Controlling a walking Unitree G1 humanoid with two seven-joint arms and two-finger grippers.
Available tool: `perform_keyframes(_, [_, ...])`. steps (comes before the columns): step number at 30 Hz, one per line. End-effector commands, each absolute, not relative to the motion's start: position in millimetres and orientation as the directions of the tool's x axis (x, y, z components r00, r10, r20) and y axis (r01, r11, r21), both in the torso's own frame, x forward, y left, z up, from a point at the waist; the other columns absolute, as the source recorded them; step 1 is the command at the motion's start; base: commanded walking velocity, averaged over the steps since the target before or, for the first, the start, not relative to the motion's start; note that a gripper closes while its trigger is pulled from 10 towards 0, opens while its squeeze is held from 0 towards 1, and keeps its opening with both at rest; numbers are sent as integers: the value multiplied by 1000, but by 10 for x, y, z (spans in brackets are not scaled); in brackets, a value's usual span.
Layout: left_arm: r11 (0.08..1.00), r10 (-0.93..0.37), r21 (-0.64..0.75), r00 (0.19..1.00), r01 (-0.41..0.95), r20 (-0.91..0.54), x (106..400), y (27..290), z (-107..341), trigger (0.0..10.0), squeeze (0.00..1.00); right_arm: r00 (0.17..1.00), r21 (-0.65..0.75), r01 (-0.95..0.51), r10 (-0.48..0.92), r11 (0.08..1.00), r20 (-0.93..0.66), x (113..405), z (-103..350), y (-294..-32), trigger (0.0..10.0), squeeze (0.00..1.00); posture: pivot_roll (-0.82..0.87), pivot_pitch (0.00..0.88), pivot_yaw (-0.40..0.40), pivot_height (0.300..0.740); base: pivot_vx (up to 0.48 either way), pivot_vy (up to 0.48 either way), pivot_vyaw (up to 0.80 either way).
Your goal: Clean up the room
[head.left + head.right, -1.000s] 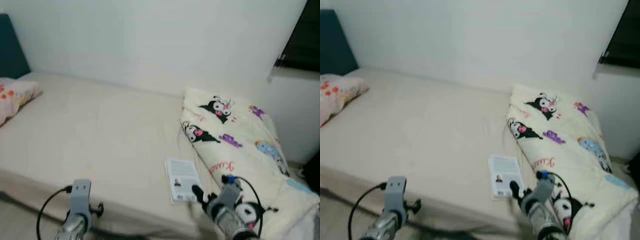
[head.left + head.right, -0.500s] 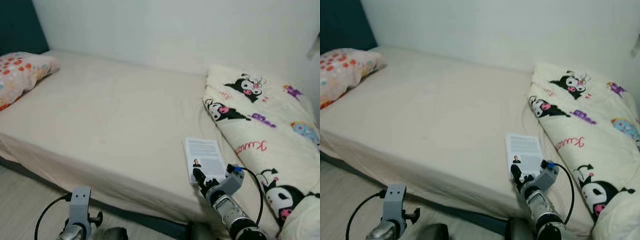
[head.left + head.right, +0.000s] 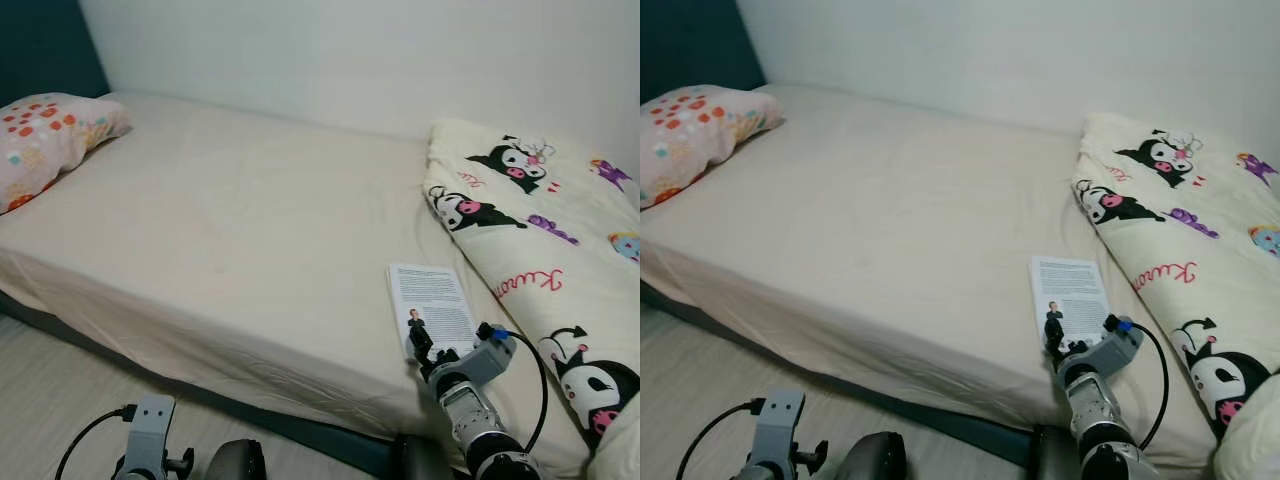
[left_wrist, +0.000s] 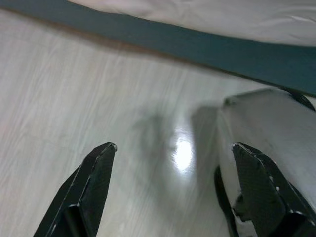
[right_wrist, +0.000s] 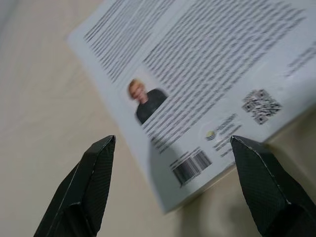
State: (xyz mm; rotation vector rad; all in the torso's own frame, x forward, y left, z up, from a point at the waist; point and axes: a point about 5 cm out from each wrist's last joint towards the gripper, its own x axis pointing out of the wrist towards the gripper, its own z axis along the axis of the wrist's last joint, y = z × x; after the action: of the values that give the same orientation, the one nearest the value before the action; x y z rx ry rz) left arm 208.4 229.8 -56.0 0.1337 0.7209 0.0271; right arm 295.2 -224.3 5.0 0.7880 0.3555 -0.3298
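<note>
Step in hand, as I read it: picking the book (image 3: 432, 308) off the bed (image 3: 230, 240). My right gripper (image 3: 421, 342) sits at the book's near end, jaws spread wide, nothing in them, near corner framed between them. Next move calls for dropping lower and getting one finger under that corner, since it lies flat on the sheet. Book: thin white paperback, back cover up, dense text, small portrait, barcode, just beside the cartoon-print duvet (image 3: 545, 270). Left gripper (image 4: 173, 192) hangs idle over the floor, jaws apart.
</note>
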Motion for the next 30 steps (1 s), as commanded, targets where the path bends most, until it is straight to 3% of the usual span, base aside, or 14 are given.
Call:
perform_keyframes(1, [989,57,138,738,50,-672,2036,2296,-590,10000,0,777,562,602,-252,568,-577,2615,-231,-2412,10000,0,146,152,14,525,0,0,0])
perform_keyframes(25, [986,40,146,727,83,-685,1988,2295,-616,10000,0,682,497,723,-378,480,-626,2422,-302,-2641,10000,0,148,149,13,525,0,0,0])
perform_keyframes(30, [984,35,149,726,94,-687,1988,2287,-618,10000,0,758,585,646,-317,491,-570,2539,-238,-2555,10000,0,156,150,27,525,0,0,0])
